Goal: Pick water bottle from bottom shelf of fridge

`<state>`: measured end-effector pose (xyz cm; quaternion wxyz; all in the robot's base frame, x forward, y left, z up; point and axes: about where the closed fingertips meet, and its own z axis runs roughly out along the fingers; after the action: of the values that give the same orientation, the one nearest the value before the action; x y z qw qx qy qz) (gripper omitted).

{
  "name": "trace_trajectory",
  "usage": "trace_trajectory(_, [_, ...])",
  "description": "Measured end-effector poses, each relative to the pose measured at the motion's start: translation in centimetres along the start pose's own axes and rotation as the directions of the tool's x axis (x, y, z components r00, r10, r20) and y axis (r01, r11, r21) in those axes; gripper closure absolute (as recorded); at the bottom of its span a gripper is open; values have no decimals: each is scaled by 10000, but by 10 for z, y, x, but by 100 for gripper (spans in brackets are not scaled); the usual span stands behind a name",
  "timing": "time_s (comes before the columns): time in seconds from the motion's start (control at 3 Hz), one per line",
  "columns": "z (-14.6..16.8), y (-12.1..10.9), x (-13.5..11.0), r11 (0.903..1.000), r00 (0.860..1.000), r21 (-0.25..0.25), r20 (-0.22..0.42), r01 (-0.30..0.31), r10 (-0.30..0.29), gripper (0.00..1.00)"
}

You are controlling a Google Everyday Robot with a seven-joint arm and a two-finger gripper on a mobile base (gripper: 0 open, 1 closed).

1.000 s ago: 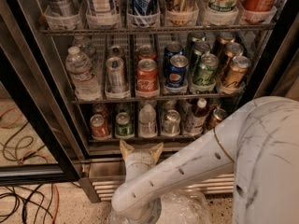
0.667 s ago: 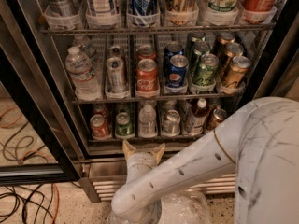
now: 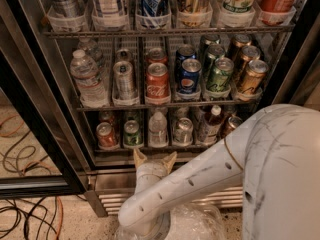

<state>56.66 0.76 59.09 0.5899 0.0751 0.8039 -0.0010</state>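
A white arm [image 3: 200,180] reaches toward the open fridge [image 3: 107,180], its gripper [image 3: 154,160] poised just below the front edge of the bottom shelf [image 3: 150,147]. The two tan fingers [image 3: 139,157] are spread wide with nothing between them. The water bottle [image 3: 158,128] stands upright in the third lane from the left, directly above the gripper and apart from it, between a green can [image 3: 132,133] and a silver can [image 3: 183,130]. A Coca-Cola can [image 3: 157,81] sits on the rack above. Cables [image 3: 20,159] trail across the floor at left.
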Motion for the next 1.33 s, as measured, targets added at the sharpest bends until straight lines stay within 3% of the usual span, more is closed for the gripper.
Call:
trace_trajectory(0.67, [37,0,5,9993,9995,307,214,-235,229,16])
trace_trajectory(1.33, [58,-9,-7,9971,9973,727,709,-222,170,18])
